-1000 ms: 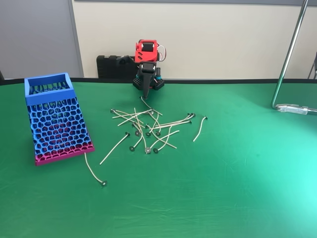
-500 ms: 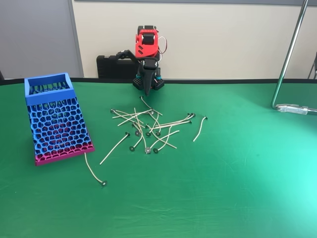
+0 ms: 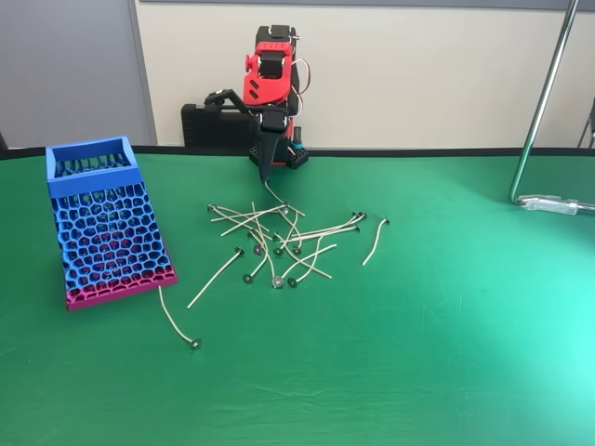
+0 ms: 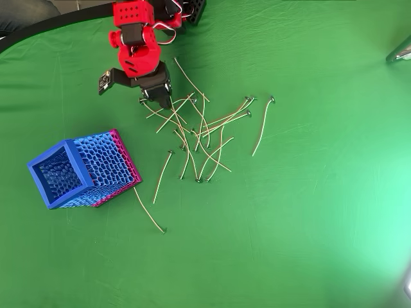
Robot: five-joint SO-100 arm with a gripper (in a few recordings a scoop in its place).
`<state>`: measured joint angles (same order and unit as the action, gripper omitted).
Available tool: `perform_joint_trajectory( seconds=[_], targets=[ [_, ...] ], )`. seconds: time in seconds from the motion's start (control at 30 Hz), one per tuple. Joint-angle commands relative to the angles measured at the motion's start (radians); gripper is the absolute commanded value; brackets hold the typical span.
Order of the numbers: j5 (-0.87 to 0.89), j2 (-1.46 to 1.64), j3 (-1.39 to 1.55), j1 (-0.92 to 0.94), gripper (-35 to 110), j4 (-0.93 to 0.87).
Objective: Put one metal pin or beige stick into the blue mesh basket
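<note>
The blue mesh basket (image 3: 112,232) (image 4: 109,168), pink at its base, stands at the left of the green table with its mouth open upward. Several beige sticks with metal disc ends lie in a loose pile (image 3: 279,232) (image 4: 199,128) mid-table. One stick (image 3: 172,321) (image 4: 149,210) lies alone just in front of the basket, another (image 3: 375,240) (image 4: 262,131) lies to the right of the pile. My gripper (image 3: 264,172) (image 4: 158,97), black fingers on a red arm, points down over the pile's far left edge. It is shut and holds nothing.
A black case (image 3: 209,125) sits behind the arm's base at the table's back edge. A metal pole with a clamp (image 3: 544,200) stands at the far right. Open green cloth spreads across the front and right of the table.
The arm's red wrist has risen and swung slightly left over the last second. The gripper tip shifted a little left. Sticks and basket have not moved.
</note>
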<state>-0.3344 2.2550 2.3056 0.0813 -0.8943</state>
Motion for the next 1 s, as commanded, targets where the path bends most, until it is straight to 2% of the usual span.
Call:
perform_joint_trajectory(
  seconds=[0.0,0.17,0.4,0.87,0.97],
  targets=[
    [-0.049,-0.084,-0.137,0.017,1,-0.003],
    [-0.126,-0.279,-0.362,0.026,4,-0.104],
    [-0.198,-0.529,-0.637,0.014,1,-0.239],
    [-0.561,-0.736,-0.698,0.026,1,-0.268],
    [-0.584,-0.769,-0.71,0.034,8,-0.267]
  ],
)
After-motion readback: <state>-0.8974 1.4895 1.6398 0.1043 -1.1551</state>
